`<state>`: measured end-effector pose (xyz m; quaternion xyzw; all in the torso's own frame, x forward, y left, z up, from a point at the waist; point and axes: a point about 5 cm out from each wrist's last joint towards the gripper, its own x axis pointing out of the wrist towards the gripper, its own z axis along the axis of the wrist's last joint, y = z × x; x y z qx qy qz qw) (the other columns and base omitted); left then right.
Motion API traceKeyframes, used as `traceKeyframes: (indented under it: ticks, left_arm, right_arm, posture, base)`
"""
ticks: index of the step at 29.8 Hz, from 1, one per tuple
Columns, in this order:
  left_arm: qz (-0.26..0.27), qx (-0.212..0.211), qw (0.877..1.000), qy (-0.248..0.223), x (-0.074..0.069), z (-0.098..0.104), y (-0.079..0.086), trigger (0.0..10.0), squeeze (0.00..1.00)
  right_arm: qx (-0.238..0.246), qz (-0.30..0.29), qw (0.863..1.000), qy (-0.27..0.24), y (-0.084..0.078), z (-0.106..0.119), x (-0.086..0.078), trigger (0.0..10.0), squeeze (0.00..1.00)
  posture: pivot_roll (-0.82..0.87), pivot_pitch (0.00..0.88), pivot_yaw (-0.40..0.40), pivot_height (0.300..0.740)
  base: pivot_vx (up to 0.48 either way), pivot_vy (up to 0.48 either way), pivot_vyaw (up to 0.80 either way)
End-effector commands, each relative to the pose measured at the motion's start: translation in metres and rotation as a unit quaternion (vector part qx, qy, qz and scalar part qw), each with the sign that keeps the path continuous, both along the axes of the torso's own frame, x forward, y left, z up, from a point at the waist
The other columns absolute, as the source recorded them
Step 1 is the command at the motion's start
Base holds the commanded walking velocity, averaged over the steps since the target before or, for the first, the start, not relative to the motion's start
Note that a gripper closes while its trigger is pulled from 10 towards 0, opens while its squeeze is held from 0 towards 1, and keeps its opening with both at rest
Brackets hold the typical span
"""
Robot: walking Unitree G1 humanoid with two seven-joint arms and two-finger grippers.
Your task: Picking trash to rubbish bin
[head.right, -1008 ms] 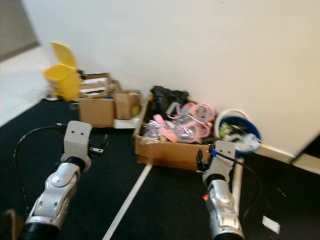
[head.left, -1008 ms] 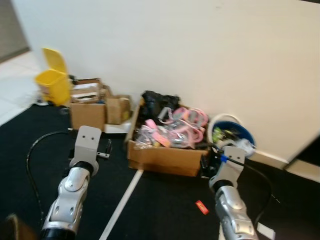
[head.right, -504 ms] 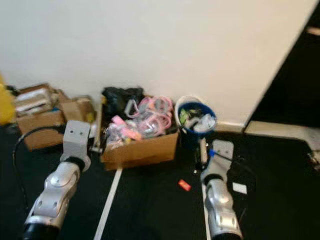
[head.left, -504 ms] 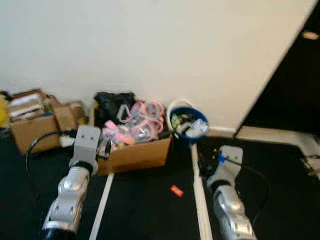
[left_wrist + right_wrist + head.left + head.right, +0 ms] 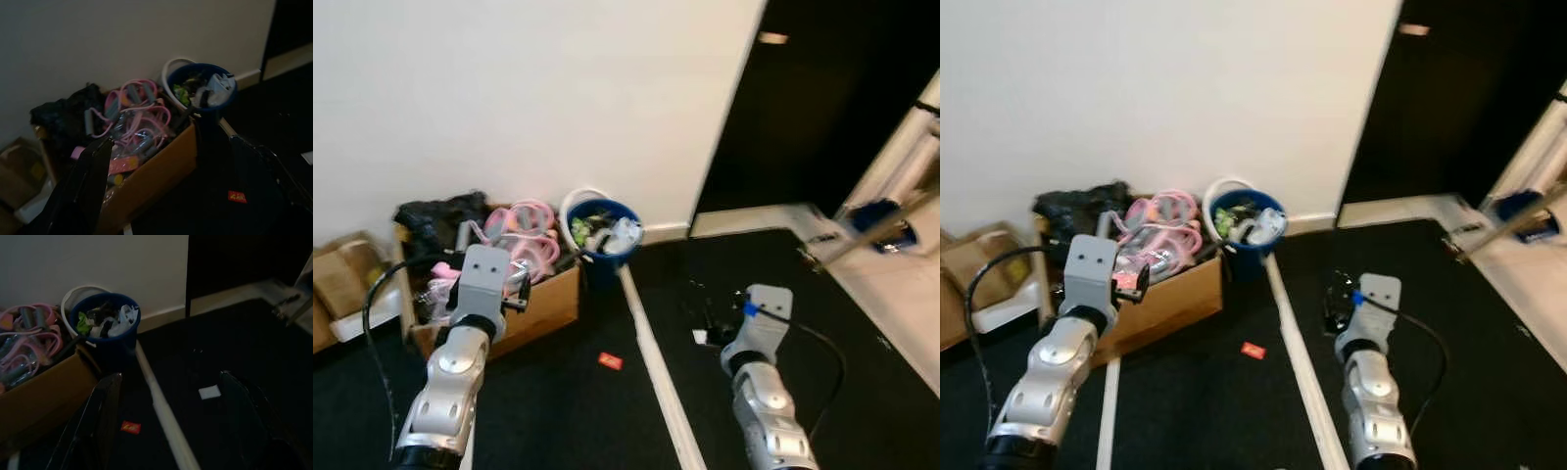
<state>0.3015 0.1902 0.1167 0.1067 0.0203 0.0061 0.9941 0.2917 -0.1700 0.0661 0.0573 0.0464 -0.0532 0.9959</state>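
A blue rubbish bin [image 5: 602, 230] full of crumpled trash stands against the white wall, with a white hoop behind it. A small red scrap [image 5: 610, 361] lies on the black floor in front of it. A white paper piece [image 5: 210, 392] lies further right on the floor. My left gripper [image 5: 171, 141] hovers open and holds nothing, facing the cardboard box and the bin [image 5: 203, 90]. My right gripper [image 5: 171, 376] is open too with nothing in it, above the floor near the white piece.
A cardboard box [image 5: 533, 308] of pink hoops and black bags sits left of the bin. A white line [image 5: 651, 367] runs across the black floor. A dark doorway [image 5: 822, 98] opens on the right, beside a blue object [image 5: 876, 220] on pale floor.
The whole picture has swung rightward: box and bin slid to the left, and the dark doorway and blue object came into sight. Both arms hold the same pose.
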Motion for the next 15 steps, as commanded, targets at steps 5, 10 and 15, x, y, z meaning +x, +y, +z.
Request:
traceKeyframes:
  ticks: [5,10,15]
  left_arm:
    - [-0.003,0.0,1.0,0.012,-0.001,-0.0046,0.0,10.0,0.0]
    - [-0.002,-0.002,1.0,0.012,-0.0011,-0.0046,0.0001,10.0,0.0]
    - [-0.004,-0.002,1.0,0.012,-0.0012,-0.0044,0.0002,10.0,0.0]
  right_arm:
    - [-0.001,-0.007,1.0,0.009,-0.0049,-0.0033,-0.002,10.0,0.0]
    - [-0.001,-0.008,1.0,0.01,-0.0052,-0.0035,-0.002,10.0,0.0]
    - [0.0,-0.007,1.0,0.009,-0.0045,-0.003,-0.0013,10.0,0.0]
  posture:
    - [-0.02,0.089,0.02,0.74]
    - [-0.02,0.091,0.02,0.74]
    - [-0.02,0.091,0.021,0.74]
  base:
    - [0.0,0.0,-0.8]
    - [0.0,0.0,-0.8]
    - [0.0,0.0,-0.8]
